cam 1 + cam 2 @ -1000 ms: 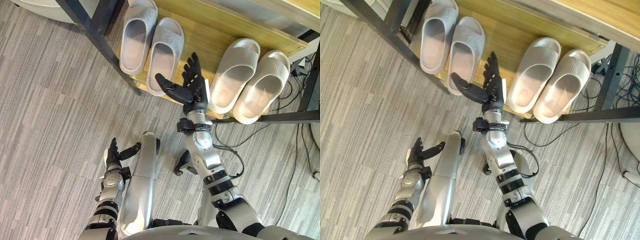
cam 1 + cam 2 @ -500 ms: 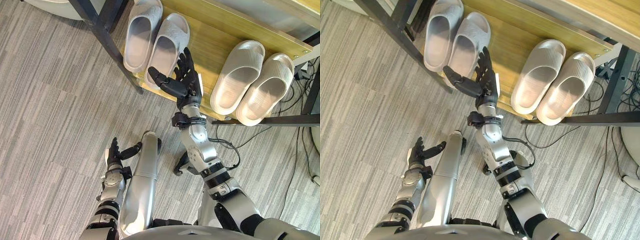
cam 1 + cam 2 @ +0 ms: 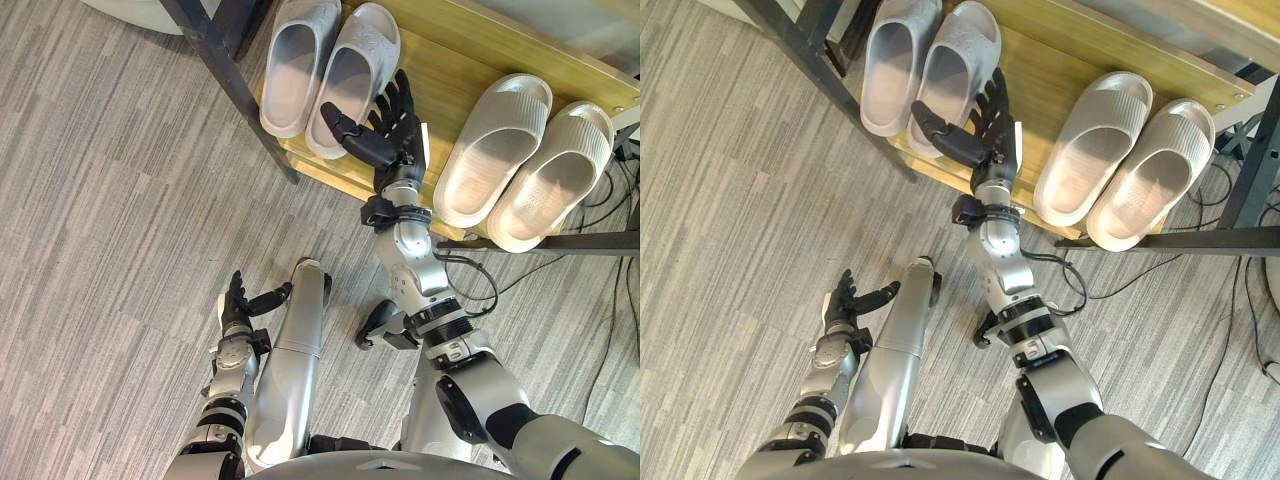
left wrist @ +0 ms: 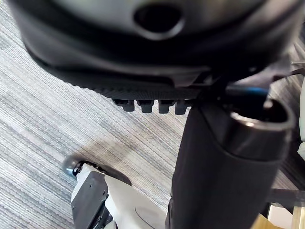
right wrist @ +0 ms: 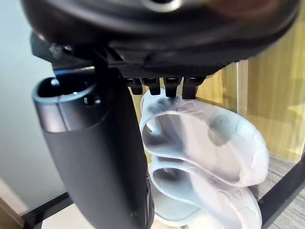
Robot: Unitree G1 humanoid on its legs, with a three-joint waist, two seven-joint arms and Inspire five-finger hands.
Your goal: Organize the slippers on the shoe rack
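Down by the shoe rack (image 3: pixel 447 45), in the left eye view, the right hand (image 3: pixel 392 148) is hovering over the shelf's front edge with fingers spread straight and thumb stuck out, gripping nothing, just beside the heel of the nearer of the grey slippers (image 3: pixel 330 62). The beige slippers (image 3: pixel 522 160) are lying side by side further along the same shelf, heels hanging over the edge. The left hand (image 3: pixel 238 308) is hanging low over the carpet (image 3: pixel 110 200), loosely open and empty. From the right eye view, the thumb is crossing in front of that grey heel, though I cannot tell whether it is touching. Through the left wrist view, carpet is showing past the fingertips. Through the right wrist view, the grey pair is sitting just beyond the straight thumb and fingertips, nothing closing on it. To my eye the hand is lining up to nudge that pair; it would do well laying flat fingers against the heel and pushing slowly, so neither slipper twists or slides off the front.
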